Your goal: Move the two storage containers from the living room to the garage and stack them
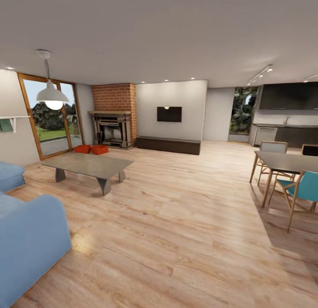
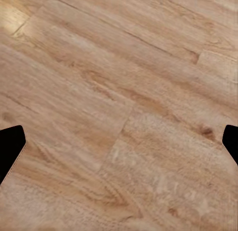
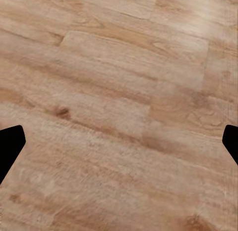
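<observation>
I am in the living room, on its light wood-plank flooring. Two rust-red storage containers [image 1: 82,148] [image 1: 100,149] sit side by side on the planks far ahead at the left, in front of the dark fireplace [image 1: 111,130] and beyond the coffee table. My left gripper [image 2: 119,144] hangs open over bare planks, its black fingertips [image 2: 10,149] wide apart at the frame's sides. Over bare planks as well, my right gripper [image 3: 119,144] is open with nothing between its fingers. The garage is out of view.
A low grey coffee table [image 1: 88,166] stands between me and the containers. A blue sofa [image 1: 28,235] fills the near left. At the right stand a dining table [image 1: 287,163] and chairs, one of them teal [image 1: 300,191]. Wood-framed glass doors [image 1: 51,116] line the left wall.
</observation>
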You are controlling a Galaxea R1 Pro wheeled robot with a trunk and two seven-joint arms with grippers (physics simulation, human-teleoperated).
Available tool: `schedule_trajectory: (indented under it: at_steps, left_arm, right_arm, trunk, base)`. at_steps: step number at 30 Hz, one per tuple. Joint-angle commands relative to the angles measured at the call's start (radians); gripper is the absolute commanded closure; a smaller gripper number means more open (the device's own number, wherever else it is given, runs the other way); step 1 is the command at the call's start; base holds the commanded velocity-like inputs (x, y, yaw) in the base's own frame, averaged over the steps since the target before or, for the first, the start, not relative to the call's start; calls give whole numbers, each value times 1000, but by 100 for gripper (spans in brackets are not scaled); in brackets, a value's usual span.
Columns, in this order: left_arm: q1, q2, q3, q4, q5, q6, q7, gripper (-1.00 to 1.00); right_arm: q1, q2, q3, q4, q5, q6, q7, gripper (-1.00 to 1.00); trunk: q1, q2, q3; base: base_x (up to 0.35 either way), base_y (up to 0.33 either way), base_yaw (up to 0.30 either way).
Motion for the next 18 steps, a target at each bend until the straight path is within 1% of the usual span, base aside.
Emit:
schedule_trajectory:
  at_steps: [1,6,11,14,18]
  left_arm:
    - [-2,-1,-6,5,10,-6,-3,-100]
    - [-2,-1,-6,4,9,-6,-3,-100]
    - [-2,-1,-6,4,9,-6,-3,-100]
    - [-2,-1,-6,4,9,-6,-3,-100]
    - [-2,-1,-6,5,9,-6,-3,-100]
  right_arm:
    - [0,-1,8,-2,-8,-1,-7,-100]
    - [0,-1,7,-2,-8,-1,-7,-100]
    - [0,-1,7,-2,-8,-1,-7,-100]
    - [0,-1,8,-2,-7,-1,-8,-100]
    - [0,-1,8,-2,-6,-1,-7,-100]
  trunk:
    - [1,-1,-1]
    - [1,-1,-1]
    - [1,-1,-1]
    - [1,-1,-1]
    - [1,-1,-1]
  base:
    - [327,0,277]
    - [327,-1,293]
    - [327,-83,288]
    - [327,-124,135]
    - [327,-138,28]
